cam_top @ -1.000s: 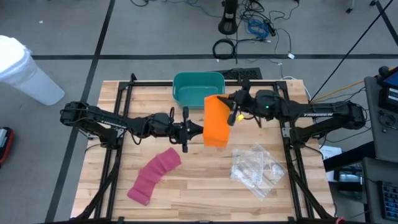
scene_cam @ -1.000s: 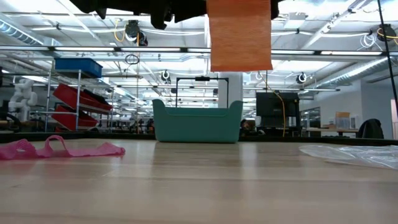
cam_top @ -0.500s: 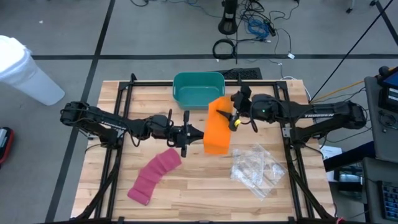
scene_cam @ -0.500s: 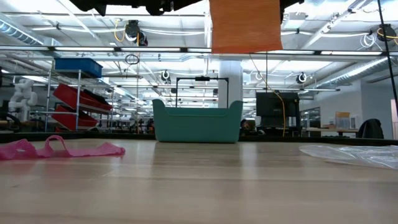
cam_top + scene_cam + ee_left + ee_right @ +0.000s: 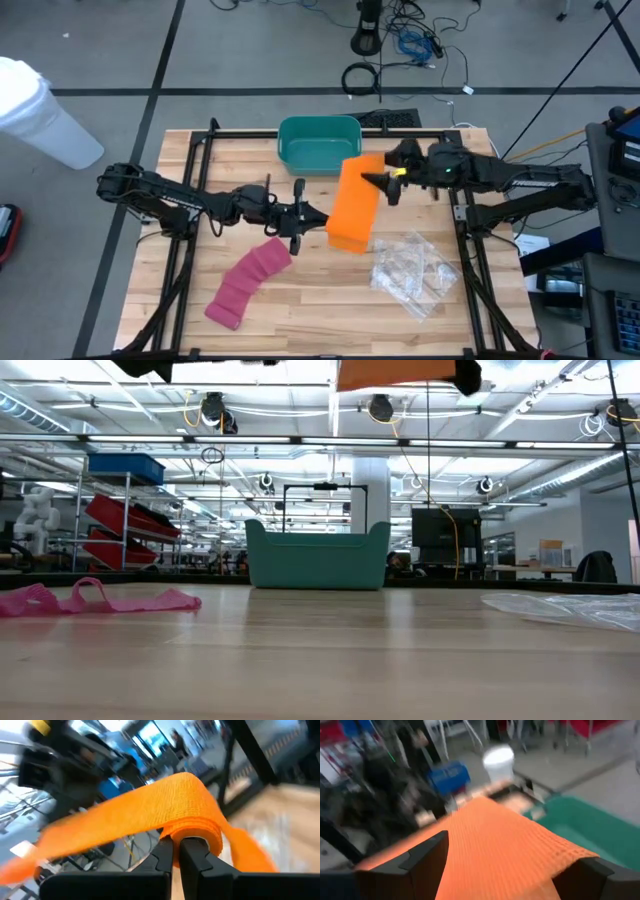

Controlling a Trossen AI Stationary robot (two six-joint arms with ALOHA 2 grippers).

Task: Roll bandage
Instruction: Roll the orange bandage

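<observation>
Orange bandage [image 5: 354, 210] — left wrist view alone shows its roll [image 5: 192, 827].

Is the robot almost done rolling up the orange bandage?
Not yet. The orange bandage has a small roll started in the left gripper, while the right gripper is open around its free end. Most of the strip is unrolled. The pink bandage lies untouched on the table.

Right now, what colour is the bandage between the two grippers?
Orange: the bandage shows best in the high view.
</observation>
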